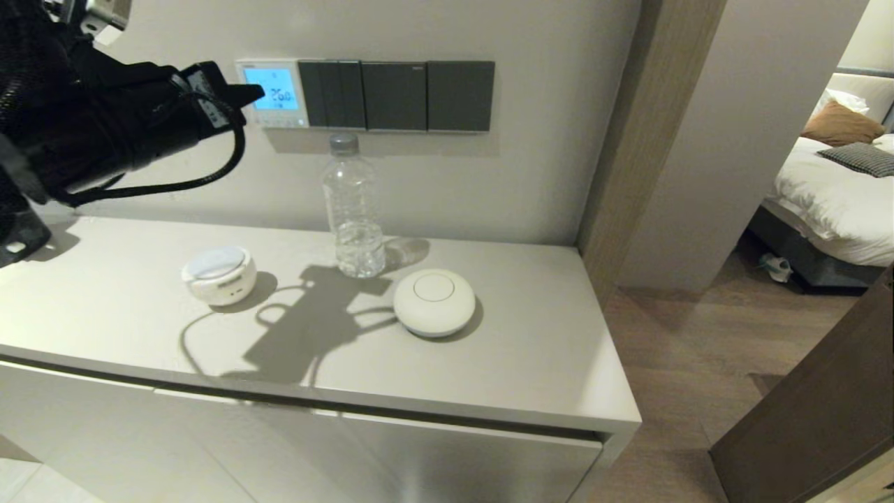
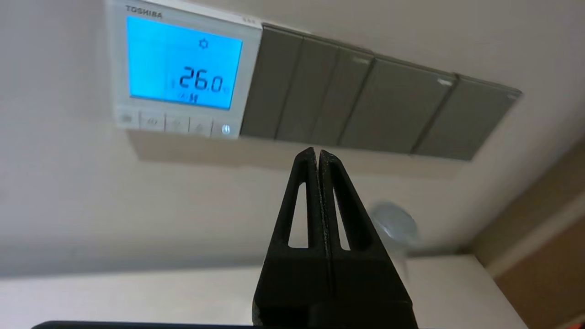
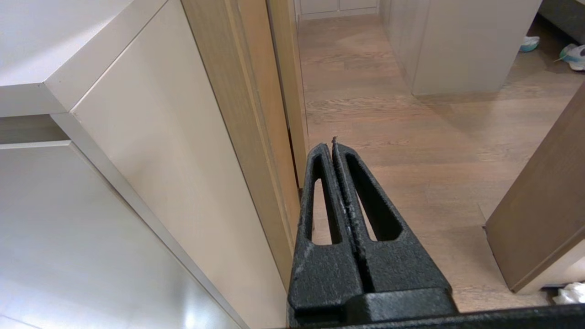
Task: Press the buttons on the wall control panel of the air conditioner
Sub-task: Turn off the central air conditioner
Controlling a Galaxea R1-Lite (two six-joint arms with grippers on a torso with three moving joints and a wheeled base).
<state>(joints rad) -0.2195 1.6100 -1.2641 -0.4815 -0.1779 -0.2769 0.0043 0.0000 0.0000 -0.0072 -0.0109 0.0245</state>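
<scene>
Overhead, at about ten o'clock in the head view, the left gripper [image 1: 251, 91] was raised toward the wall, its two black fingers pressed together and holding nothing. Its tip sat in front of the left edge of the air conditioner's wall control panel [image 1: 274, 93], a small white square whose screen glowed light blue and read 26.0. Whether the tip touched the panel could not be told. Along the panel's bottom edge ran the buttons [image 2: 176, 123], a row of small pale keys. They looked like stiff, shallow plastic keys, best met with a light, square poke of the closed fingertip on one key alone. Right of the panel lay dark grey switch plates [image 1: 394, 96]. Below, at ten o'clock, a clear bottle [image 1: 353, 209] stood on the counter [image 1: 545, 349]. The right gripper [image 3: 332, 145] hung low over the floor, also closed and empty.
</scene>
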